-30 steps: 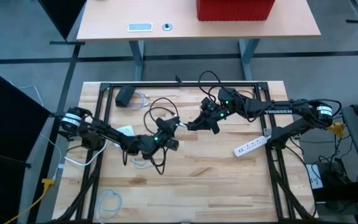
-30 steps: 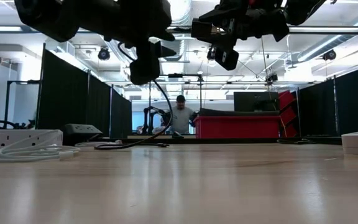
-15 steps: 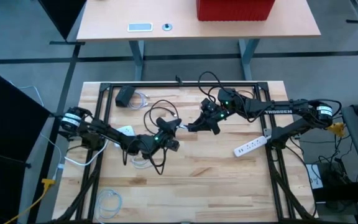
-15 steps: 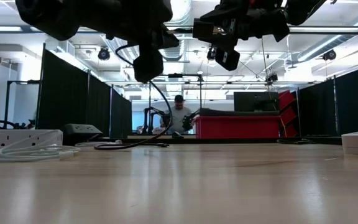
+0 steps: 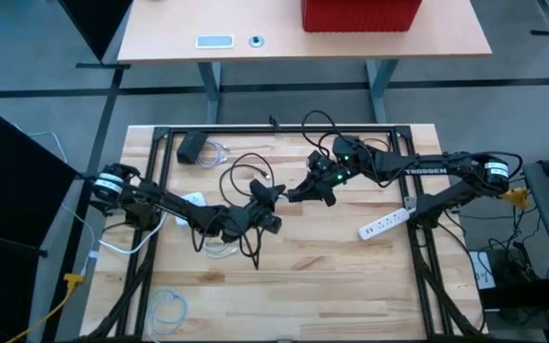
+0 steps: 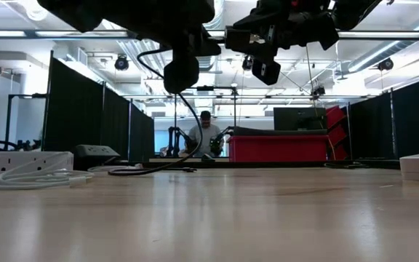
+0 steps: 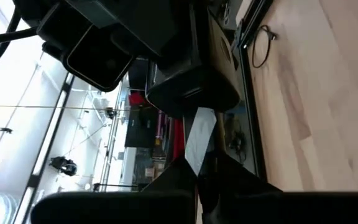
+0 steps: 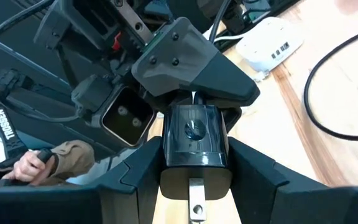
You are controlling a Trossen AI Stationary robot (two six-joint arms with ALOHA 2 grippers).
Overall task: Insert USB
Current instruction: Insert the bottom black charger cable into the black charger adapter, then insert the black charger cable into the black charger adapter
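Both arms meet above the middle of the wooden table (image 5: pixel 351 276). The left gripper (image 5: pixel 265 195) and the right gripper (image 5: pixel 296 193) face each other, tips just apart, both raised clear of the surface (confirmed in the low view, where each hangs near the upper edge).

The left gripper is clamped on a USB plug (image 7: pixel 199 138): in the left wrist view its silver metal end projects from between the 2 dark fingers and points at the charger block (image 8: pixel 194 143). A black cable (image 5: pixel 241 164) loops from this gripper across the table behind it.

The right gripper is clenched on the charger block, a dark, rounded body held between its 2 fingers in the right wrist view, with the left gripper directly beyond it. Whether plug and block touch cannot be determined.

Other items on the table: a white power strip (image 5: pixel 383 225) under the right arm, a black adapter (image 5: pixel 193 146) at the far left corner, and a coiled white cable (image 5: pixel 167 307) at the near left edge.
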